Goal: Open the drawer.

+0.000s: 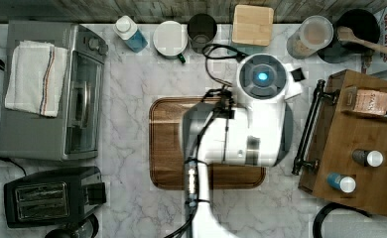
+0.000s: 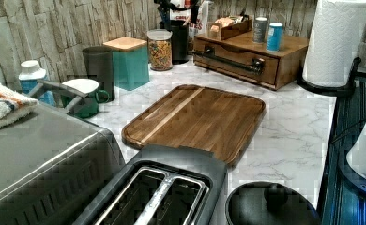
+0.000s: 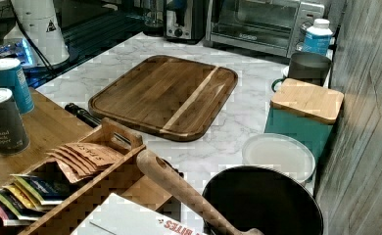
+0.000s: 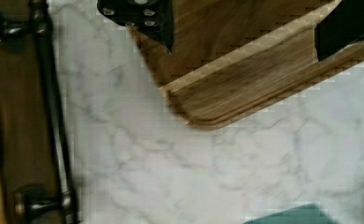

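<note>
— Watching from over here, I'd say it's only on the approach. The arm hangs above the cutting board in the middle of the marble counter, and nothing is touching the drawer yet.

— Where's the drawer, exactly?

— On the top view's right, in the low wooden cabinet with the two shakers on top. The front looks flush, so I'd call it closed. Its black bar handle runs along the side facing the board, with bare marble between them.

— And the gripper?

— In the wrist view the gripper has its two dark fingers spread wide, with nothing between them; board and marble show in the gap. The handle sits off to one side, well apart from the fingertips.

— So what next?

— My guess: travel toward the top view's right, drop to the bar's height, straddle it, close, then pull straight back toward the board. The bar is thin, so lining up matters.
</note>
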